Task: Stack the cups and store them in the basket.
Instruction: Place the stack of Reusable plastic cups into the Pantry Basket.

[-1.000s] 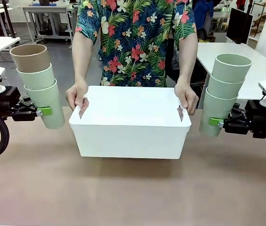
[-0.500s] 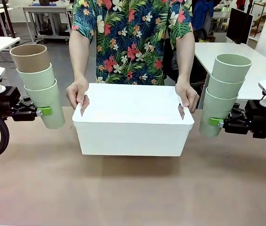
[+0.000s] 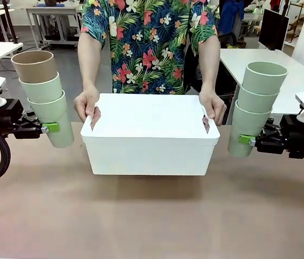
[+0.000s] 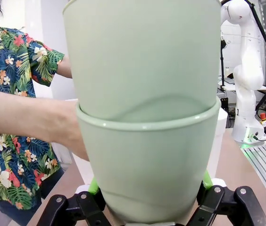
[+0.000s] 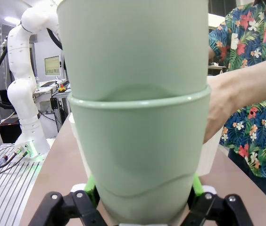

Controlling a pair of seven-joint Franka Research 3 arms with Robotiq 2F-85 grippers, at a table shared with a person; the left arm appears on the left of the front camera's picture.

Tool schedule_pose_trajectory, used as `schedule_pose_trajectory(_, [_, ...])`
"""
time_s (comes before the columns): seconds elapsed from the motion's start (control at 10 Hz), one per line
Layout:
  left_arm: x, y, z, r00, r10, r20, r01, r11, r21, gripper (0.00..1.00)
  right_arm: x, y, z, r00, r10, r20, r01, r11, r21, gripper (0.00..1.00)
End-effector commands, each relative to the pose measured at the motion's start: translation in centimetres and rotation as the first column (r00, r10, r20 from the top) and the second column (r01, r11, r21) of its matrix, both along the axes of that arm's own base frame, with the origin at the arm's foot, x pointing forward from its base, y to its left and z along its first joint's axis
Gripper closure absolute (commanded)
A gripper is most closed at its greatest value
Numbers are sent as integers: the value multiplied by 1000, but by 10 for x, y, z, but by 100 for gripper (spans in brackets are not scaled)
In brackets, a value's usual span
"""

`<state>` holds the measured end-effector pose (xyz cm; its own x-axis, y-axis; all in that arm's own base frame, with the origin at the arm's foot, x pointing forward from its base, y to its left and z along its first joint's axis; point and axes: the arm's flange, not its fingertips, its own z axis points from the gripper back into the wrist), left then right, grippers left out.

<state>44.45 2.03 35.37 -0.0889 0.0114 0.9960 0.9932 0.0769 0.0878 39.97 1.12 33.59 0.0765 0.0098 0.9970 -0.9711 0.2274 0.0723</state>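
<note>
— Where are the cups right now?

— In two stacks of three, both held in the air, one on each side of the basket (image 3: 149, 154). The left stack (image 3: 47, 100) has the tan-brown cup (image 3: 34, 66) on top, nested in two mint green ones. The right stack (image 3: 254, 105) is mint green all the way up.

— And the claws?

— The left gripper (image 3: 52, 128) is clamped on the lowest cup of the left stack, low down on its wall. In the left wrist view its green pads (image 4: 93, 186) press that cup (image 4: 147, 160) from both sides. The right gripper (image 3: 243, 140) holds the lowest cup of the right stack the same way, and the right wrist view shows its pads (image 5: 195, 184) tight against the cup wall (image 5: 140, 150).

— Do the stacks stand straight?

— Not quite. All the mouths face up, but both stacks lean outward: the left one tips its top to the left, the right one to the right. Neither touches the basket or the table (image 3: 152, 226).

— And the basket itself?

— Between the two stacks, towards the far side of the table, mouth up, with a long side facing the near edge. The person at the far side grips it by the cut-out handles, with one hand (image 3: 86, 105) at the left end and one hand (image 3: 212, 108) at the right end. Its base hangs above the table.
</note>
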Motion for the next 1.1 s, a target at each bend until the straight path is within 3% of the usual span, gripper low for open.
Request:
schedule_pose_trajectory(0.0, [-1, 0, 5, 1000, 1, 10, -1, 1000, -8, 14, 2, -1, 4, 1000, 0, 11, 0, 1000, 0, 15])
schedule_pose_trajectory(1.0, [-1, 0, 5, 1000, 1, 10, -1, 1000, -8, 14, 2, -1, 4, 1000, 0, 11, 0, 1000, 0, 15])
